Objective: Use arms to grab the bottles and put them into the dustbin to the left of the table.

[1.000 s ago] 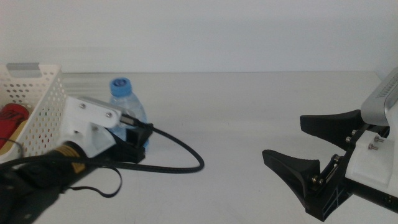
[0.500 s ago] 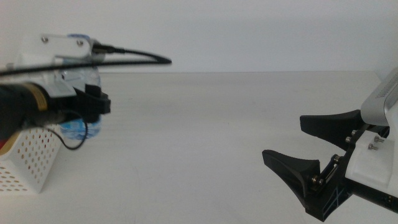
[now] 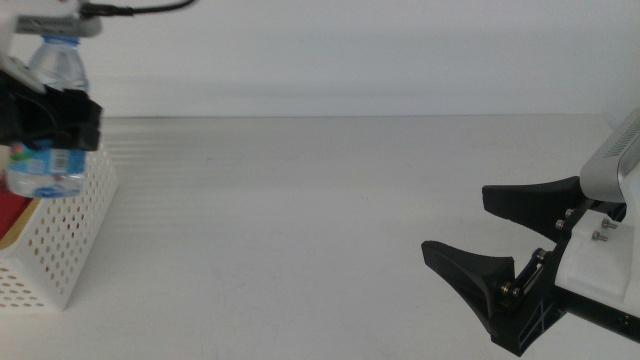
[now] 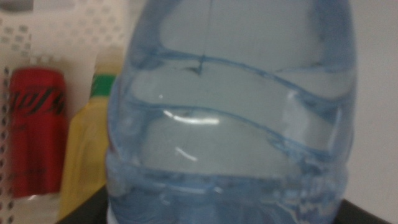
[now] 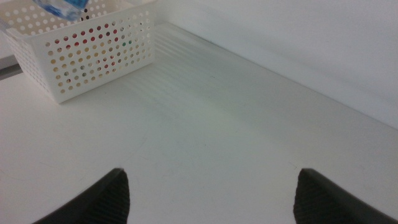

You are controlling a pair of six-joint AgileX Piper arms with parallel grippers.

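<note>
Left hand (image 3: 50, 118) clamped on water bottle (image 3: 48, 130), bottle aloft over dustbin (image 3: 75, 235) rim, red can (image 4: 36, 134) and yellow bottle (image 4: 84, 152) below it inside

Risk, judged: release near rim, bottle clips wall, tumbles onto counter (image 3: 300, 220); or lands on can, bounces

Right hand (image 3: 490, 240) spread wide, empty, waiting well apart

Right arm (image 3: 615, 190): light grey upper housing w/ white lower block, two small screws on the block's face. Right gripper (image 3: 490, 235): two matte black wedge-shaped jaws, tapered tips, black bracket w/ small metal bolts beside the white block. Left gripper (image 3: 45, 118): black blocky body, blurred. Black cable (image 3: 140, 8) curving above left gripper, beside a white-grey housing edge.
</note>
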